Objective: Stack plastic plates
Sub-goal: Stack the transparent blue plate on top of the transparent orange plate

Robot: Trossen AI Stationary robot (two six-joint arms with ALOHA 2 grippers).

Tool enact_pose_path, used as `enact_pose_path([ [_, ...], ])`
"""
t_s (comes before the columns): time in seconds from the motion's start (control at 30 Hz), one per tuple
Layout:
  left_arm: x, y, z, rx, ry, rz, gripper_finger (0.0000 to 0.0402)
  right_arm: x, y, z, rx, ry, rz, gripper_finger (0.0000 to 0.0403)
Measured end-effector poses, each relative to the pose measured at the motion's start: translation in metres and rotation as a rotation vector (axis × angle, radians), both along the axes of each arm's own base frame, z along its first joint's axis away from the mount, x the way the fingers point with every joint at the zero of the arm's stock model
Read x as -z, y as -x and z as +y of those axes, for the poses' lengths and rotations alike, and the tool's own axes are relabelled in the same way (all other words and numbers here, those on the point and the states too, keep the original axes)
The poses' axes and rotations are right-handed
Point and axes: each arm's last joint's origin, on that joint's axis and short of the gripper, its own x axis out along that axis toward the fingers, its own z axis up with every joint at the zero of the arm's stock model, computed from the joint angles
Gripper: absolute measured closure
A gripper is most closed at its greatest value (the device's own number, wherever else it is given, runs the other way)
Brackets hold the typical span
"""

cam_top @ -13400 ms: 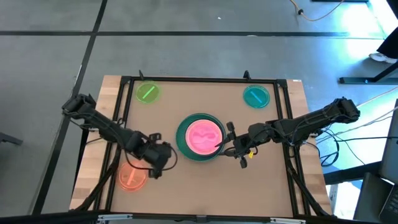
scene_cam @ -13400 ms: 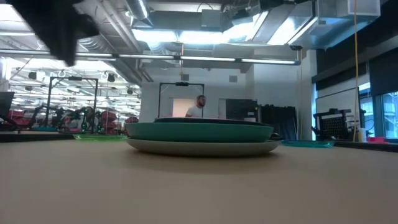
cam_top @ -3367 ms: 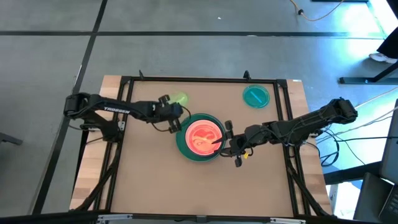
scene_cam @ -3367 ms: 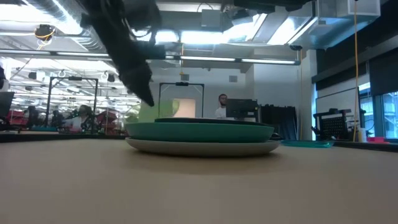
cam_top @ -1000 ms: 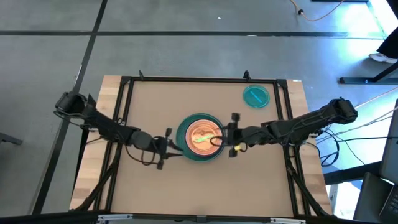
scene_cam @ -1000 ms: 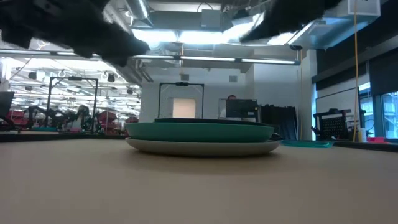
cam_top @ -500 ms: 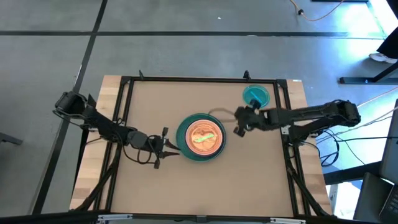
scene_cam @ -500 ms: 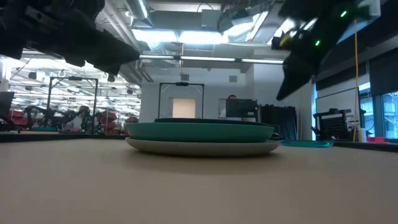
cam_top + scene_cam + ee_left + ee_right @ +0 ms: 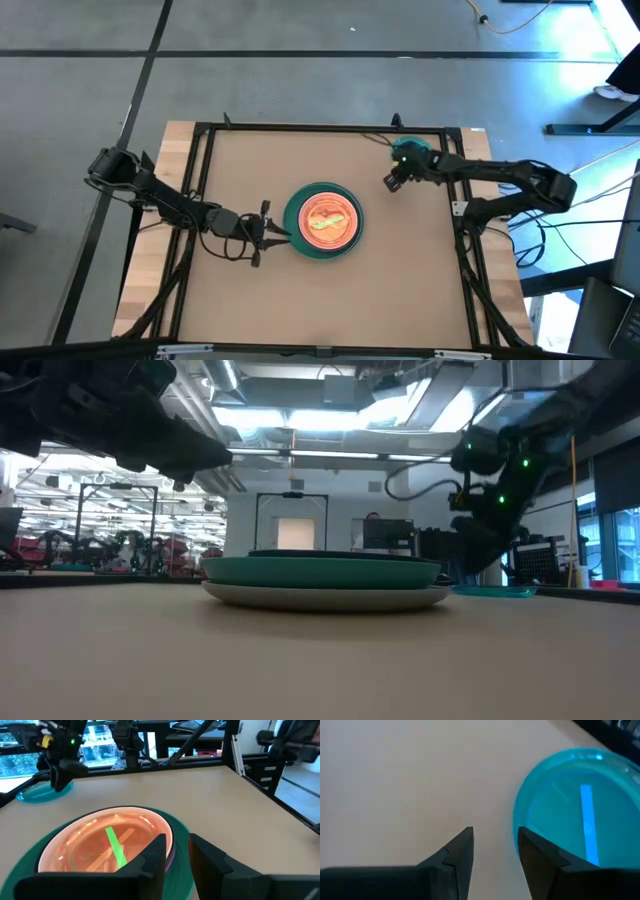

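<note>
A robotics lab or industrial workshop is showing here: ceiling lights (image 9: pixel 300 420) and exposed ducts are running overhead, grey concrete floor (image 9: pixel 300 70) is surrounding the black-framed table (image 9: pixel 320 290), cables are trailing at right, and more rigs are standing far left.

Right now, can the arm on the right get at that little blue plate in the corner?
Probably yes. The right tool hangs open right beside the teal plate, with only bare table around it.
</note>
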Motion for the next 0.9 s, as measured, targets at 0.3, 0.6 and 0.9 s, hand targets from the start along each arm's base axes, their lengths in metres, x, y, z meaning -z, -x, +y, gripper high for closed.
enact_pose_path([
  [0.3, 0.000, 0.000, -0.001, 0.007, 0.036, 0.000, 0.0325, 0.020, 0.009, -0.021, 0.021, -0.042, 0.007, 0.0258],
  [0.6, 0.000, 0.000, -0.001, 0.018, 0.037, 0.001, 0.0325, 0.033, 0.008, -0.029, 0.046, -0.055, 0.044, 0.0258],
  [0.9, 0.000, 0.000, -0.001, 0.013, 0.062, 0.006, 0.0325, 0.036, 0.008, -0.032, 0.040, -0.047, 0.061, 0.0267],
])
